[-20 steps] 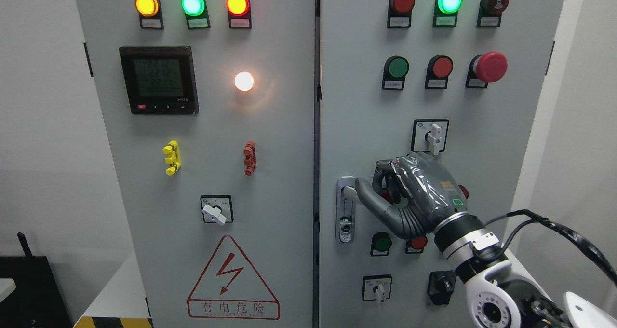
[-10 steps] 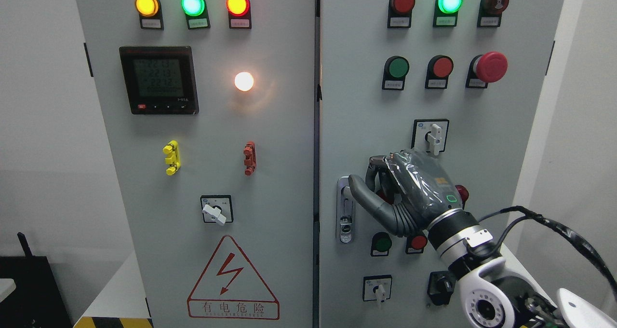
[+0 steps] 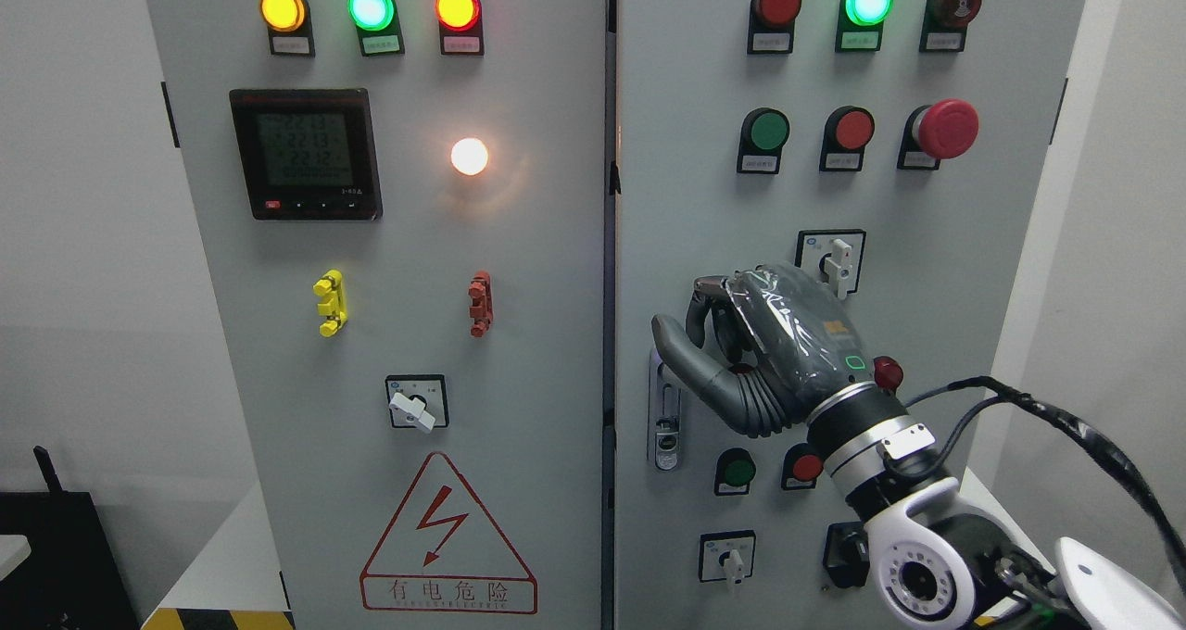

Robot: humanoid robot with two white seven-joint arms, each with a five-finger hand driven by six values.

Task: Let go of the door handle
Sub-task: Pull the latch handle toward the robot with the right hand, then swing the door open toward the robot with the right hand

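Head view: door handle (image 3: 664, 417) — rigid metal lever, slick, fixed on cabinet's right door by centre seam. Right hand (image 3: 741, 352) at its top, fingers (image 3: 709, 298) curled, still closed — release not done yet.

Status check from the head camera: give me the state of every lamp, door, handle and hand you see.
Right hand: fingers curled, in front of the handle's top; grip cannot be confirmed.
Door handle: swung out of its plate, towards the right hand.
Cabinet doors: both look shut.
Top-left lamps: yellow, green, red, all lit.
White lamp: lit.
Top-right green lamp: lit.
Top-right red lamp: unlit.
Meter display: on.
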